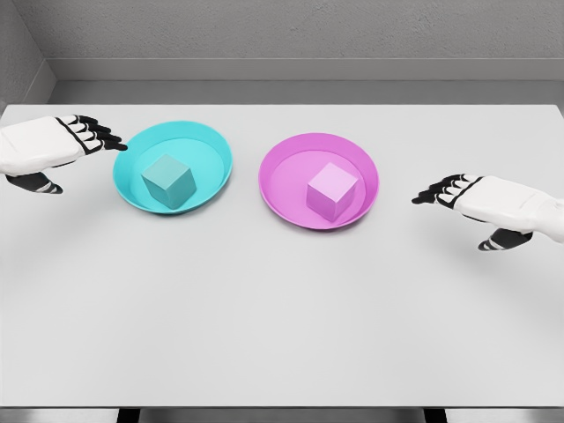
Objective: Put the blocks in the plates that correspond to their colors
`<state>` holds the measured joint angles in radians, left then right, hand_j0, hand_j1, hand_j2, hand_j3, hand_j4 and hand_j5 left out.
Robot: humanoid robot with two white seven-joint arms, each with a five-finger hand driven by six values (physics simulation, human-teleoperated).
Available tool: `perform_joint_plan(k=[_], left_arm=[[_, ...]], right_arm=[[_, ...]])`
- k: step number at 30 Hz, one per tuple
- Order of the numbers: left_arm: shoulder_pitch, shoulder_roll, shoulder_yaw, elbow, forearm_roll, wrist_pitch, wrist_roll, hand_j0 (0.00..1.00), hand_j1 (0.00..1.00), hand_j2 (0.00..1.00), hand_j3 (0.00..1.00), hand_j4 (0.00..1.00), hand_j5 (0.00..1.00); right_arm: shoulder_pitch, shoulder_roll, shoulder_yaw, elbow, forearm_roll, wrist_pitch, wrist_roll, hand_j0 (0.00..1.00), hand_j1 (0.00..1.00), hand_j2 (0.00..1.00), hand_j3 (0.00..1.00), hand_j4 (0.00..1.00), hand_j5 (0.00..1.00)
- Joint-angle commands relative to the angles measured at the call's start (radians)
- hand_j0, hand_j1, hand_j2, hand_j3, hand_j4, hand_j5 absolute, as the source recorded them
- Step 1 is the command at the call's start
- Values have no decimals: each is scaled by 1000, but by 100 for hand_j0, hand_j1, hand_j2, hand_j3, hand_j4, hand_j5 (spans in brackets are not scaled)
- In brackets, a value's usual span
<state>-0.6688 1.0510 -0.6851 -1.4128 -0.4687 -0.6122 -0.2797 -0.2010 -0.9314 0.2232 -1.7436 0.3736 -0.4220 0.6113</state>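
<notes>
A: So, from the head view, what is sitting on the desk [282, 317]?

B: Two plates are lying side by side toward the far half. The cyan plate [173, 166] is lying at about ten o'clock from the desk's middle, and the pink plate [319, 181] is lying at about one o'clock, near its neighbour without touching it.

A: And the blocks?

B: The cyan block [168, 181] is resting inside the cyan plate, slightly toward that plate's seven o'clock side. The pink block [332, 190] is sitting inside the pink plate, a little toward its four o'clock side. Each block is lying in the plate of its own color.

A: What are the hands doing?

B: The left hand [55, 150] is hovering at nine o'clock of the cyan plate, just beside its rim. Its dark fingers [99, 135] are stretching out loosely toward the plate and gripping nothing; the thumb is hanging below the palm.

A: The right one?

B: The right hand [489, 204] is reaching in at three o'clock of the pink plate, apart from the rim. Its fingers [441, 191] are extending, relaxed and wide, pointing toward the plate and carrying nothing.
</notes>
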Motion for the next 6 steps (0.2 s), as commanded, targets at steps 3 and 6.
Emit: perform_joint_plan(k=[3, 6], left_arm=[[0, 3, 1, 0, 5, 1, 0, 100, 100, 100, 100, 100, 100], [0, 3, 1, 0, 4, 1, 0, 100, 100, 100, 100, 100, 100]], right_arm=[[0, -1, -1, -2, -4, 3, 0, 100, 100, 100, 100, 100, 100], [0, -1, -1, -2, -4, 2, 0, 100, 100, 100, 100, 100, 100]])
